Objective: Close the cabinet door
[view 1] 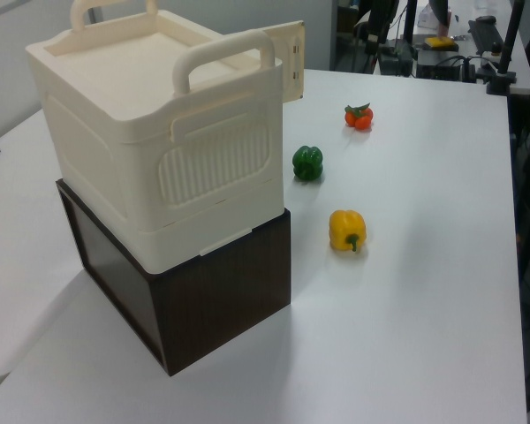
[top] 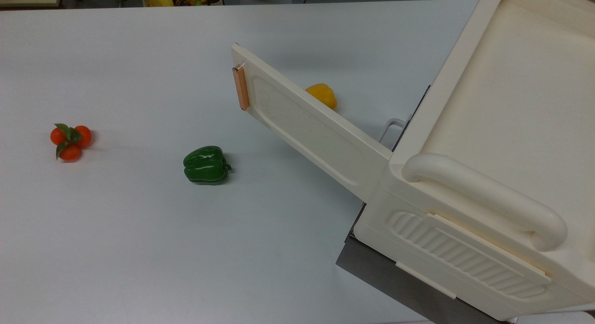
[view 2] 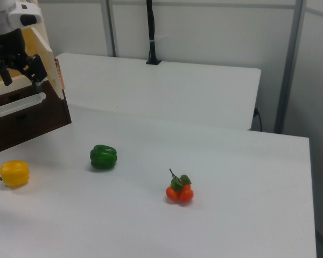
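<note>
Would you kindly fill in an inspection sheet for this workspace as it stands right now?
Surface: white table, bare apart from the items below.
Job's things: cabinet door swung wide open, copper handle at its free end; cabinet on a dark base.
Clutter: green pepper, yellow pepper, orange fruit cluster, all loose on the table.
Grippers: gripper open, close by the door in the right view.
Cables: black cable rising from the table's far edge in the right view.
Surroundings: cluttered desk behind, in the left view.
</note>
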Available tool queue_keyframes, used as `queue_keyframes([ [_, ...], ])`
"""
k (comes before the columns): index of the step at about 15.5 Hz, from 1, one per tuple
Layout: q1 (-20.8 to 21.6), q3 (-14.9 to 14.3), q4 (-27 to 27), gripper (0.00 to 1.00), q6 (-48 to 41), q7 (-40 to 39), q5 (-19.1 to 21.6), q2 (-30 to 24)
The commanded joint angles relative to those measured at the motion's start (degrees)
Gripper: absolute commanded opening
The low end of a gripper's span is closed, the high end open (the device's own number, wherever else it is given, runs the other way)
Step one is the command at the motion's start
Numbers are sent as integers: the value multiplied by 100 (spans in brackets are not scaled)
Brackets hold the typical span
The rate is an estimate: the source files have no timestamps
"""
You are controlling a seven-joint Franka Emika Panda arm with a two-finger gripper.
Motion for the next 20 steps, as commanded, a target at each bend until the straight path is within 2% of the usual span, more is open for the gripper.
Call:
queue_keyframes([
  [1,30,-57,-133,100,95,-57,-59,-119],
  [7,21,-57,-124,100,103,-276,11,-110],
  [8,3,-57,-115,94,112,-285,38,-110],
  [9,3,-57,-115,84,112,-285,38,-102],
  [12,3,-48,-124,30,147,-286,64,-93],
  [14,-6,-48,-115,4,200,-303,178,-40],
  [15,-32,-56,-115,0,322,-286,353,-31],
  [18,-199,-83,-98,0,490,-233,871,-14],
  [20,-374,-135,-106,0,971,-206,1363,-14],
])
